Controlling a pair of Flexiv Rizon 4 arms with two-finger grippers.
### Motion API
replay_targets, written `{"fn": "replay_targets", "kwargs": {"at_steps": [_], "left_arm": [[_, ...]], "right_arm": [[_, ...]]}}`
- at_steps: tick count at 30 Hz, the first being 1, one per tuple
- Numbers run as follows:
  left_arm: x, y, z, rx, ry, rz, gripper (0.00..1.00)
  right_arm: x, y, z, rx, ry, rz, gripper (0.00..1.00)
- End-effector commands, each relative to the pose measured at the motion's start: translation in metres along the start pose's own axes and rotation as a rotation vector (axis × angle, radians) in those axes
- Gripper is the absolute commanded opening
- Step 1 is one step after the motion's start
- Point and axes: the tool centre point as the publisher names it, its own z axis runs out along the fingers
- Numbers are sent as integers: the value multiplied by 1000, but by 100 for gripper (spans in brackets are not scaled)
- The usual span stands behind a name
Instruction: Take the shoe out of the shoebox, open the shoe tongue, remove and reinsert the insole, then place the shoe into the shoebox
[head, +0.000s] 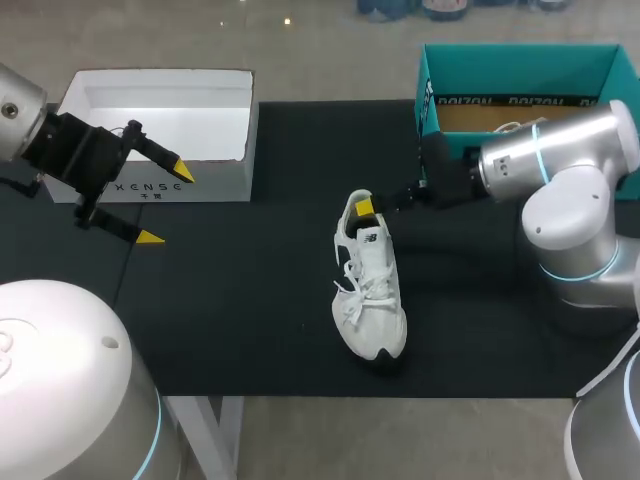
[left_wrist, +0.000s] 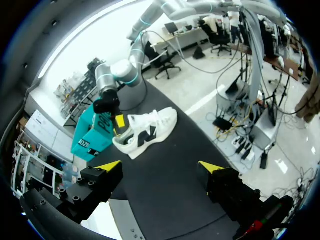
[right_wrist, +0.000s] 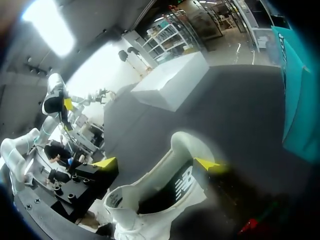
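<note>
- We see the shoe (head: 370, 290): a white laced sneaker with black patches at its side and heel. It stands on its sole near the middle of the table (head: 250, 300), toe toward the near edge.
- Our teal shoebox (head: 520, 70) stands open at the far right, beyond the heel, with something white inside.
- Our white shoebox (head: 225, 175) stands open at the far left, well apart from the shoe.

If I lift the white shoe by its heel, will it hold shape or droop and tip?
The shoe looks light, and its thick sole should keep it fairly stiff. Held by the heel, the toe would likely dip.
</note>
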Motion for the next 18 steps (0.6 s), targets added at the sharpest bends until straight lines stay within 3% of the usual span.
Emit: {"fn": "replay_targets", "kwargs": {"at_steps": [1, 18], "left_arm": [[0, -1, 0, -4, 3, 0, 100], [0, -1, 0, -4, 3, 0, 100]], "right_arm": [[2, -1, -2, -3, -7, 2, 100], [2, -2, -5, 1, -10, 5, 100]]}}
